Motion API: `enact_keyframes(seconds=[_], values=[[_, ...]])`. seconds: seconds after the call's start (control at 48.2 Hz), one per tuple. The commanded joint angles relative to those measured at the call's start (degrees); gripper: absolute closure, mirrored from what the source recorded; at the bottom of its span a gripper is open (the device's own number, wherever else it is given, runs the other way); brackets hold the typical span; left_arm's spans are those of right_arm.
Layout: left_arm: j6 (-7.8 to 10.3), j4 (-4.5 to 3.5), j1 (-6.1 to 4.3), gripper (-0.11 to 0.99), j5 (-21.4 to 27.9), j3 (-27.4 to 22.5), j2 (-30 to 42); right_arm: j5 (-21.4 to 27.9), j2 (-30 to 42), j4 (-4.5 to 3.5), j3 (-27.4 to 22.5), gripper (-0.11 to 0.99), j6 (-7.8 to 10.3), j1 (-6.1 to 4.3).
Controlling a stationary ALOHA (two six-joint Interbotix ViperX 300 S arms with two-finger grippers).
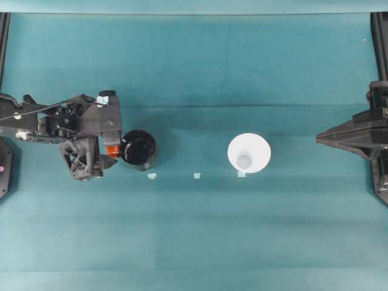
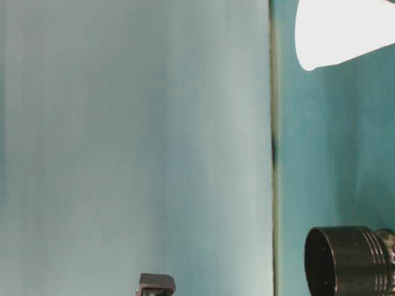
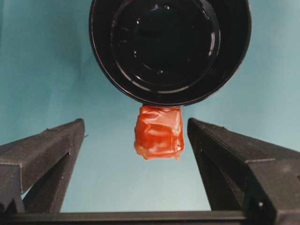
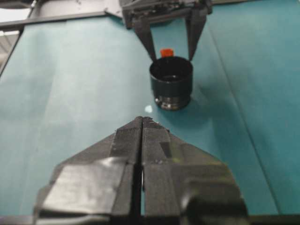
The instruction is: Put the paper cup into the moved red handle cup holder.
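The red handle cup holder (image 1: 138, 149) is glossy black and stands upright left of centre, its red tab (image 1: 113, 150) pointing left. My left gripper (image 1: 114, 147) is open, one finger on each side of the tab. In the left wrist view the tab (image 3: 159, 132) sits between the fingers (image 3: 47, 154) with gaps on both sides, below the holder (image 3: 168, 47). The white paper cup (image 1: 248, 153) stands upright right of centre, apart from both grippers. At the right edge my right gripper (image 1: 321, 138) is shut and holds nothing; it (image 4: 142, 121) points toward the holder (image 4: 171, 79).
Three small pale tape marks (image 1: 197, 176) lie in a row on the teal cloth (image 1: 194, 230) just in front of the holder and the cup. The table-level view has the cup (image 2: 339, 31) and the holder (image 2: 345, 259) far apart on the cloth.
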Motion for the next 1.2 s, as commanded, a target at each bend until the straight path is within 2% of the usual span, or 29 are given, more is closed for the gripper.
enact_keyframes(seconds=[0.0, 0.27, 0.415, 0.498, 0.664, 0.809, 0.995, 1.182], values=[[0.09, 0.18, 0.18, -0.10, -0.26, -0.35, -0.26, -0.26, 0.44, 0.09, -0.44, 0.98, 0.35, -0.09], [0.00, 0.18, 0.18, -0.07, -0.18, 0.00, -0.18, -0.26, 0.35, 0.09, -0.26, 0.98, 0.35, -0.09], [0.09, 0.18, 0.18, 0.02, -0.18, 0.18, -0.18, -0.26, 0.44, 0.09, -0.26, 0.98, 0.35, -0.09], [0.18, 0.18, 0.18, 0.15, -0.18, 0.09, -0.18, -0.26, 0.35, 0.09, -0.26, 0.98, 0.35, -0.09], [0.35, 0.18, 0.18, 0.59, -0.88, 0.00, -0.18, -0.26, 0.44, 0.09, -0.18, 0.98, 0.35, -0.09], [0.53, 0.18, 0.18, 0.59, -2.20, -0.09, -0.26, -0.26, 0.44, 0.09, -0.18, 0.98, 0.35, -0.09], [2.81, 0.18, 0.09, 0.59, -2.37, -0.44, -0.18, -0.26, 0.44, 0.09, -0.18, 0.98, 0.35, -0.09], [3.08, 0.18, 0.18, 0.59, -2.29, -0.44, -0.18, -0.26, 0.44, 0.18, -0.18, 0.98, 0.35, -0.09]])
